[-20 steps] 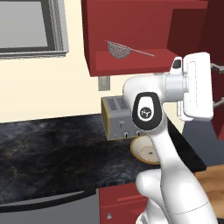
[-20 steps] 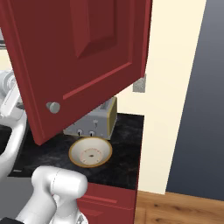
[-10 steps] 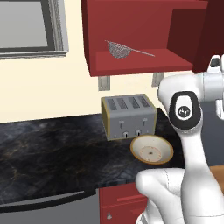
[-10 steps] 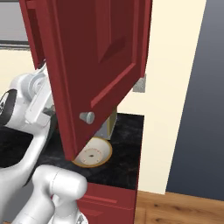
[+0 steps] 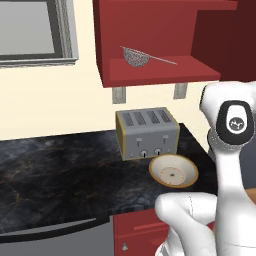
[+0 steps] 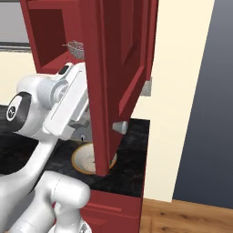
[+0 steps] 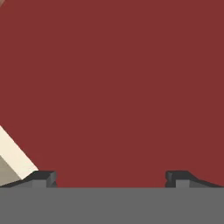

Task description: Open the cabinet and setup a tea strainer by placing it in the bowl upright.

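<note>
The cabinet [image 5: 150, 65] stands open, its door [image 6: 107, 82] swung out edge-on with the silver knob [image 6: 119, 127] facing right. The tea strainer [image 5: 135, 56] lies on the cabinet's shelf, handle pointing right; it also shows as the strainer [image 6: 76, 48] high on the left. The cream bowl [image 5: 173, 171] sits on the counter in front of the toaster, partly hidden behind the door as the bowl [image 6: 84, 160]. My gripper [image 7: 111, 179] is open, fingertips [image 7: 43, 178] wide apart, nothing between them, facing the door's red inner face close up. My hand [image 6: 68, 102] is just left of the door.
A silver four-slot toaster [image 5: 147, 132] stands at the back of the dark marble counter [image 5: 60, 175] under the cabinet. A window frame [image 5: 35, 30] is on the wall at left. Low red cabinet fronts [image 6: 113, 209] run below the counter.
The cabinet door has swung further open, from angled to nearly edge-on. My arm has moved right with it, uncovering the toaster and bowl in the left base view.
</note>
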Controlling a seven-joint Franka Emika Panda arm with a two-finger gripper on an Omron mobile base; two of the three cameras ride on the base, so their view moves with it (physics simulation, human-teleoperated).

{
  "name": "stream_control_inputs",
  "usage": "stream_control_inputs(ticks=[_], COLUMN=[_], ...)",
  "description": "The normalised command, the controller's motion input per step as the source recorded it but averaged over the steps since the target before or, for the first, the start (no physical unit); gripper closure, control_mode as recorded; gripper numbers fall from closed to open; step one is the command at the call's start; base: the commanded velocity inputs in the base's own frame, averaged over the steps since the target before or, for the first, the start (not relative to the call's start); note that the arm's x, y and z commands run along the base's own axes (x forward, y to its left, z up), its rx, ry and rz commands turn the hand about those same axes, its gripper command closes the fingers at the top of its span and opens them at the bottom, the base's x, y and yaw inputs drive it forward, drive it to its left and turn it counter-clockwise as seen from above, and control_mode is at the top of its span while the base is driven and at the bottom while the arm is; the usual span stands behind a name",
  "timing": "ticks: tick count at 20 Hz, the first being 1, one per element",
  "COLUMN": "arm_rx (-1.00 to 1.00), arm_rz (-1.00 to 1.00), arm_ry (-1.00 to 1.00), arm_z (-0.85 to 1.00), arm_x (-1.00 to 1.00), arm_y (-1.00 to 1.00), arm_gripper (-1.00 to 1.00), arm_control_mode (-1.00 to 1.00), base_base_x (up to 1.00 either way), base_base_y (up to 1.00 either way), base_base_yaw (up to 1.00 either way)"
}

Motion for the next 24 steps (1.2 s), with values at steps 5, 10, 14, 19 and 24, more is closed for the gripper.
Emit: stream_control_inputs(ticks=[5,10,14,19,24], arm_rx=[0.24,0.22,0.24,0.25,0.16], arm_rz=[0.12,0.24,0.30,0.31,0.29], arm_ry=[-0.03,-0.19,-0.24,-0.26,-0.10], arm_z=[0.00,0.00,0.00,-0.04,-0.17], arm_x=[0.04,0.07,0.14,0.25,0.51], arm_y=[-0.21,0.02,0.28,0.54,0.61], arm_gripper=[-1.00,-1.00,-1.00,-1.00,-1.00], arm_control_mode=[-1.00,-1.00,-1.00,-1.00,-1.00], base_base_x=[0.00,0.00,0.00,0.00,0.00], base_base_y=[0.00,0.00,0.00,0.00,0.00], base_base_yaw=[0.00,0.00,0.00,0.00,0.00])
